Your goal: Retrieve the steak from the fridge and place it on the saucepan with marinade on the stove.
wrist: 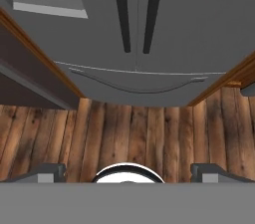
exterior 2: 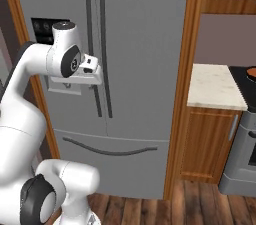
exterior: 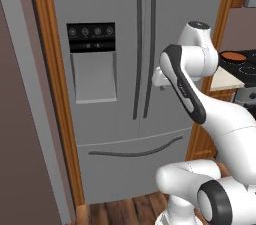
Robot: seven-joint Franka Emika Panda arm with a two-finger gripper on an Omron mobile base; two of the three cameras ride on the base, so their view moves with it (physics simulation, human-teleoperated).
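Facing fridge (exterior: 125,94) with both doors shut — steak presumably inside, not visible. Hand (wrist: 127,172) spread wide, holding nothing, wrist near paired dark handles (exterior 2: 99,54) at door seam. Step in hand, as judged: open door. Best to square fingers (wrist: 47,172) around one handle only, grip mid-length, pull along hinge arc. Saucepan with marinade (exterior: 233,56) sits on stove (exterior: 247,69), off to right past pale surface (exterior 2: 215,86). Wooden side panel (exterior 2: 184,79) beside right door may crowd the swing.

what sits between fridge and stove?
Right base view: between the fridge and the stove, a wood panel, then a pale countertop over a wooden cabinet.
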